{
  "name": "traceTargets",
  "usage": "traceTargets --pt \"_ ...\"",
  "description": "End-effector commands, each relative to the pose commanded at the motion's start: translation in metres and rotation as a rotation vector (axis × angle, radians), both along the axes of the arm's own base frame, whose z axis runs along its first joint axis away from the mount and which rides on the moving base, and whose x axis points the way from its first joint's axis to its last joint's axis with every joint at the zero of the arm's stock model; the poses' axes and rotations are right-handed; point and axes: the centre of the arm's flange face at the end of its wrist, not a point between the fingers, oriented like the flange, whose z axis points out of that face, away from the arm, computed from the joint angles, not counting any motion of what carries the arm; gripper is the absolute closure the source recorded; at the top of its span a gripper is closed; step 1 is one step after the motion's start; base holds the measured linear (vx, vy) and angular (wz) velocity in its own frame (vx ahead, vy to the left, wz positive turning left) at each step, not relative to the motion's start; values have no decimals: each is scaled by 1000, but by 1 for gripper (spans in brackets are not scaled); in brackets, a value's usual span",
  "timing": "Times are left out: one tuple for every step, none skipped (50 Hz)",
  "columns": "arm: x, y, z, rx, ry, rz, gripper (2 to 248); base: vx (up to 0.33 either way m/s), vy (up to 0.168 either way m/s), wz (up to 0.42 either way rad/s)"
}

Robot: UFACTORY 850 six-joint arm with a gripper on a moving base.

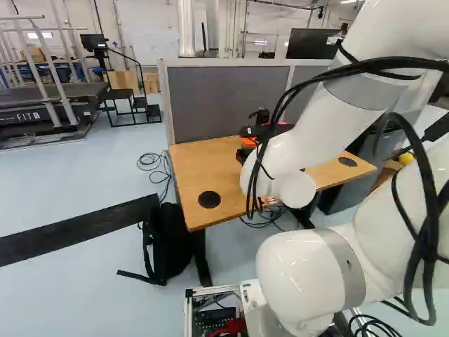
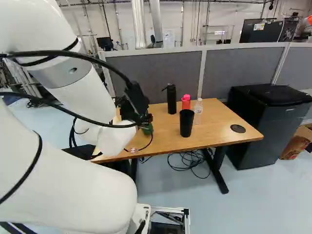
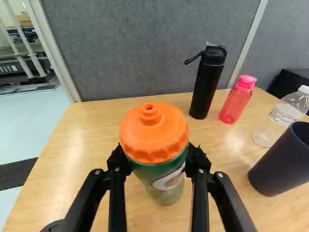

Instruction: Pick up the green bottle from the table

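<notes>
The green bottle (image 3: pixel 157 166), topped by an orange cap (image 3: pixel 153 133), is pinched between the two fingers of the gripper (image 3: pixel 156 157) at the near left part of a wooden bench (image 3: pixel 77 159), as seen in the right base view. The reach and the closing appear to be done: the bottle's upper body, just under the cap, is flanked closely on two sides, and contact is judged to be made on both. Whether any weight has been taken off the wood cannot be told, since the base is not clearly shown lifted or resting. What is left, by that reading, is a clear raise, for which a straight upward move is called for, with the hold kept steady; a smooth, rounded body like this could be let slip if it were gripped too lightly. The bottle is held centrally, its cap turned toward the wrist camera and its lower end pointed away, beyond the fingertips. Farther out, a black bottle (image 3: pixel 208 82) and a pink bottle (image 3: pixel 236 100) are lined up toward a grey partition (image 3: pixel 149 48), with a clear bottle (image 3: pixel 285 116) and a dark cup (image 3: pixel 285 162) placed near each other, apart from the gripper. Past the bench's far end from the arm (image 2: pixel 80 95), a black cabinet (image 2: pixel 265 122) is seen on the floor.
</notes>
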Motion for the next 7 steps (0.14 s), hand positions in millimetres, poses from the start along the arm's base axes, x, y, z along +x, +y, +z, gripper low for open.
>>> traceTargets --pt "0 0 0 0 0 0 231 0 0 0" --pt "0 0 0 0 0 0 231 0 0 0" --pt "0 0 0 0 0 0 231 0 0 0" --pt "0 0 0 0 0 0 231 0 0 0" --pt "0 0 0 0 0 0 231 0 0 0" --pt "0 0 0 0 0 0 231 0 0 0" --pt "0 0 0 0 0 0 231 0 0 0"
